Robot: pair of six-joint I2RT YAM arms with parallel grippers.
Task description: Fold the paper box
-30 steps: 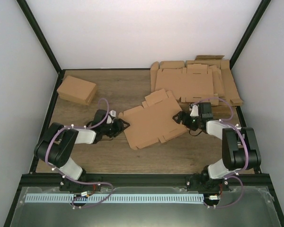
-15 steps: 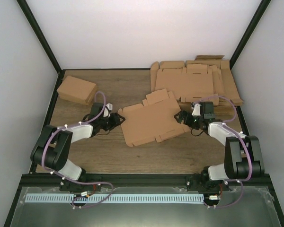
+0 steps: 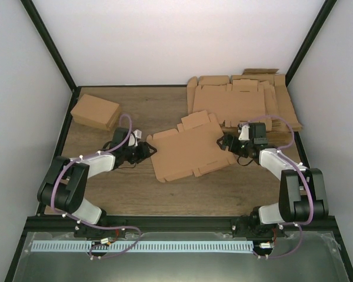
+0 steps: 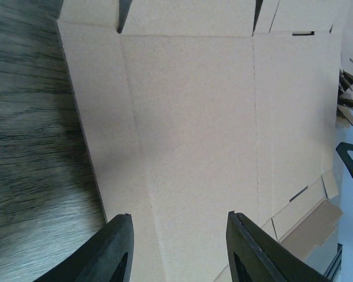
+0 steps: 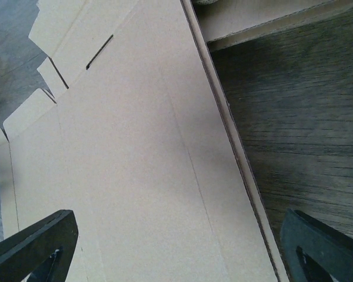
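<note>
The paper box (image 3: 188,147) is a flat brown die-cut sheet lying mid-table, with its flaps spread out. My left gripper (image 3: 148,149) is at the sheet's left edge. In the left wrist view the sheet (image 4: 194,117) fills the frame beyond the left gripper (image 4: 177,214), which is open and holds nothing. My right gripper (image 3: 224,143) is at the sheet's right edge. Seen from the right wrist, the right gripper (image 5: 179,212) stands wide open over the sheet (image 5: 135,147), whose right border runs past the right fingertip (image 5: 317,241).
A thick pile of flat cardboard blanks (image 3: 247,103) lies at the back right, just behind my right gripper. A folded brown box (image 3: 95,111) stands at the back left. Bare wooden table (image 3: 165,194) runs along the near side, and black frame rails border it.
The sheet has turned slightly and shifted a little away from the arms. Both grippers moved farther back with it, and the left jaws narrowed somewhat.
</note>
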